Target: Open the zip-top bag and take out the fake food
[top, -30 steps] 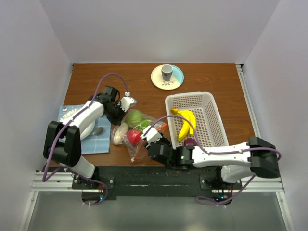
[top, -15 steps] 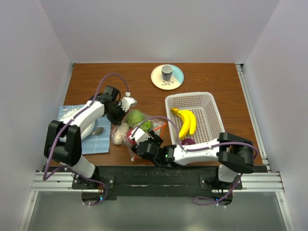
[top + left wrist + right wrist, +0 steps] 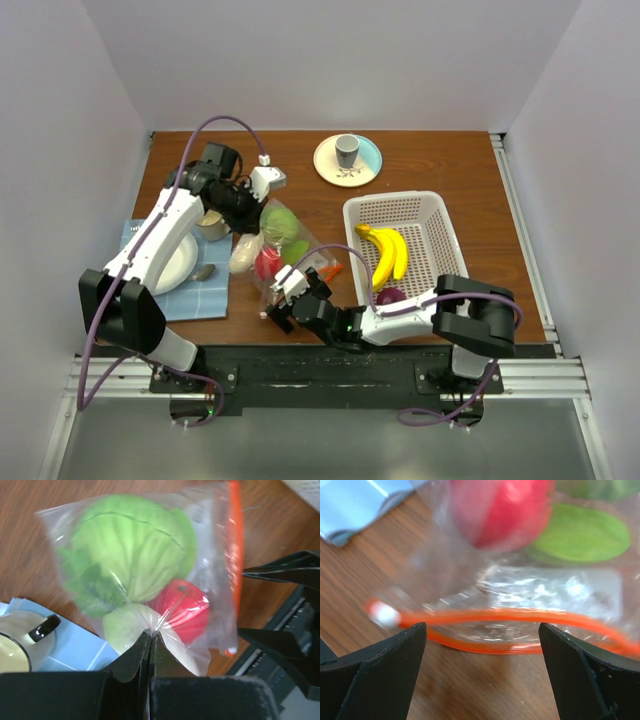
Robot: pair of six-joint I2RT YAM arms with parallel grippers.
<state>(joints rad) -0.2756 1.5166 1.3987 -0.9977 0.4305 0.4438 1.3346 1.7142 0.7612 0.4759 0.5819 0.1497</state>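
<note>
**Left to right.** The left gripper (image 3: 150, 639), fingers closed on a pinch of film at the sealed end of the zip-top bag (image 3: 212, 540), held that end up. This was apparently meant to slump the contents toward the mouth: a green cabbage (image 3: 132, 550), a red fruit (image 3: 182, 610) and a cream piece (image 3: 125, 627). The orange zip strip (image 3: 495, 616) lay low near the table (image 3: 470, 695), its two lips seemingly parted. The right gripper (image 3: 283, 300) faced it, fingers spread wide and holding nothing, probably placed to reach in. Further right, the white basket (image 3: 440, 215) held a banana bunch (image 3: 388, 255) and a purple piece (image 3: 393, 295), evidently already out of the bag.
</note>
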